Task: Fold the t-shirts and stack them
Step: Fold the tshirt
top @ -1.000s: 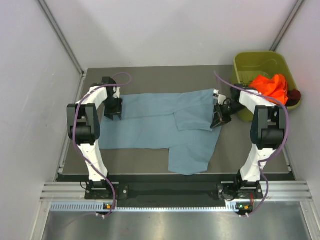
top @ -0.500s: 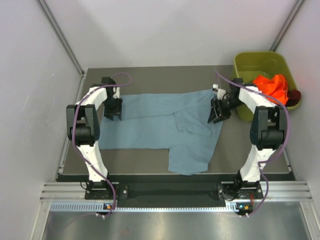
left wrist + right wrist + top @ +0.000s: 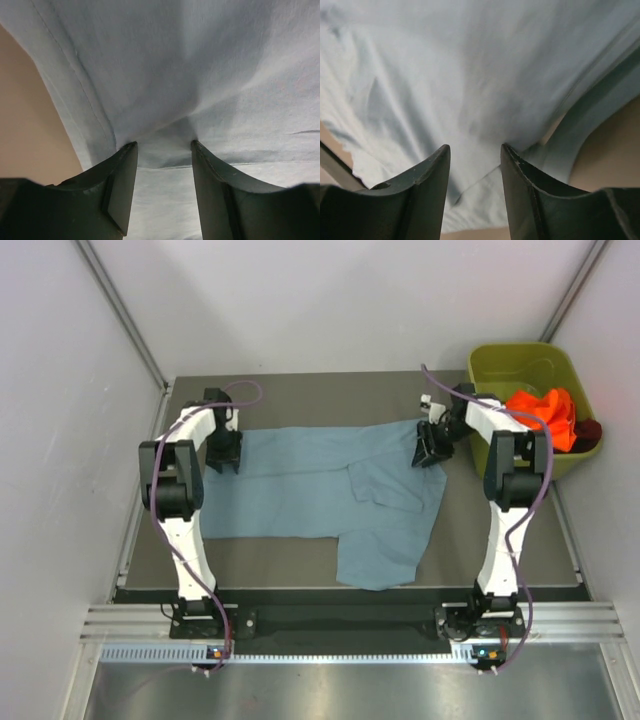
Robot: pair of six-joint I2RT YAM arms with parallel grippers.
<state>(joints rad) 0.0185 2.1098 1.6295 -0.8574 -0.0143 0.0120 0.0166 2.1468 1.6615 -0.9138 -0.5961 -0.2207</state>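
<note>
The blue-grey t-shirt [image 3: 320, 490] lies spread on the table, its right side folded over and its lower part reaching the near edge. My left gripper [image 3: 225, 452] stands on the shirt's far left edge; in the left wrist view its jaws are apart with blue cloth [image 3: 165, 100] bunched between the tips. My right gripper [image 3: 432, 446] is at the shirt's far right corner, jaws apart over blue cloth [image 3: 470, 90]. The orange t-shirt [image 3: 545, 412] and the maroon t-shirt [image 3: 589, 430] lie crumpled in the bin.
The olive-green bin [image 3: 515, 365] stands at the far right of the table [image 3: 320, 395], just right of my right arm. White walls close in the left, back and right sides. Bare tabletop shows beside the cloth in both wrist views [image 3: 25, 130].
My right gripper has moved away from me, from the shirt's right edge to its far right corner; the cloth there now lies flatter. My left gripper has shifted slightly farther along the left edge.
</note>
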